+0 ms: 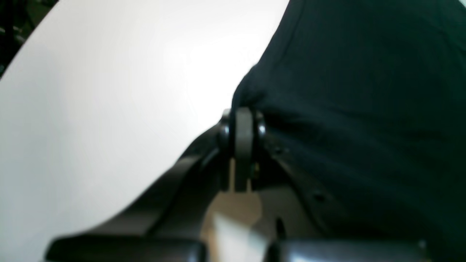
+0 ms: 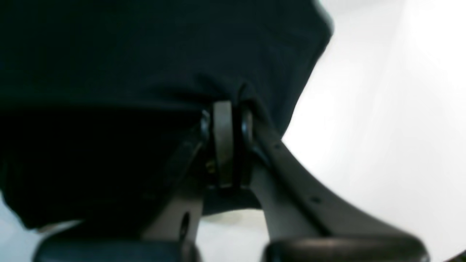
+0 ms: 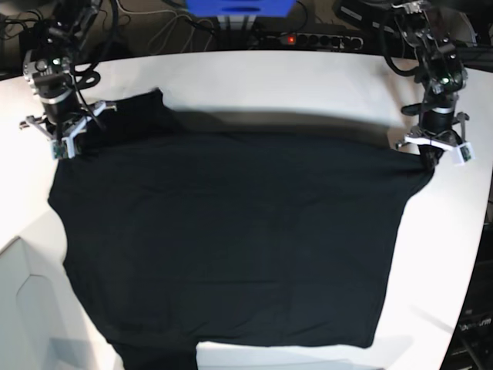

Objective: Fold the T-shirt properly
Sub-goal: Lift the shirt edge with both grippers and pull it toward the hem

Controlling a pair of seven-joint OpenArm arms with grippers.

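The black T-shirt lies spread over the white table, plain side up; no print or label shows. My left gripper is at the shirt's far right corner, shut on the cloth. In the left wrist view the fingers pinch a bunched edge of the T-shirt. My right gripper is at the far left corner, shut on the cloth. In the right wrist view its fingers clamp a fold of the T-shirt. The near hem lies on the table.
Cables, a power strip and a blue box lie behind the table's far edge. Bare white table shows beyond the shirt at the back, at the right and at the left front corner.
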